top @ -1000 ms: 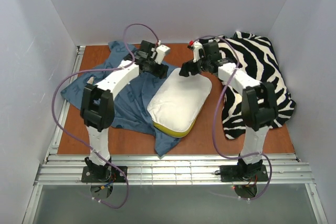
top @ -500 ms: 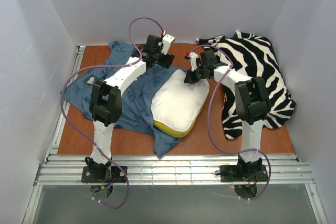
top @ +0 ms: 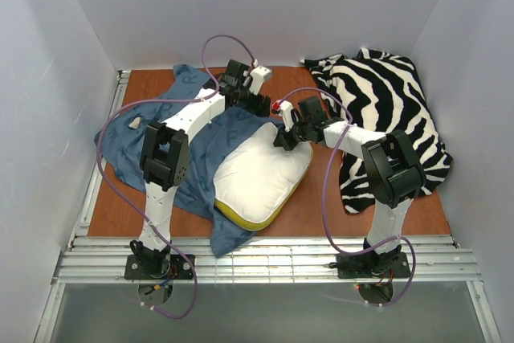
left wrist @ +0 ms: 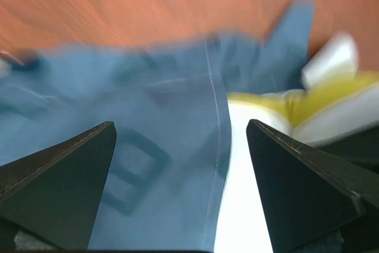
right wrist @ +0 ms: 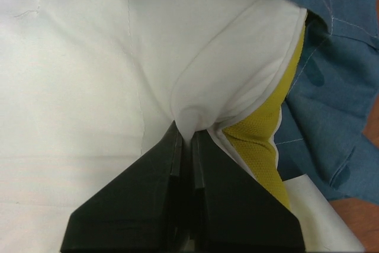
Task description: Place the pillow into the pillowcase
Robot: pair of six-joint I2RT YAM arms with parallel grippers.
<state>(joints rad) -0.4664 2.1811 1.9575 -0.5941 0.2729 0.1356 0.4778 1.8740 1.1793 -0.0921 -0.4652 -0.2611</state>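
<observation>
While the pillow lies on the blue pillowcase at mid-table, the right gripper is clamped on a fold at its far corner. The left gripper hangs, jaws apart, over the pillowcase just beside it.

Overhead view; wrist close-ups (pillow shared)

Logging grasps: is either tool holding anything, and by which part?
Right tool pinches the pillow by a fold of white cover near its corner; left tool is open, empty.
</observation>
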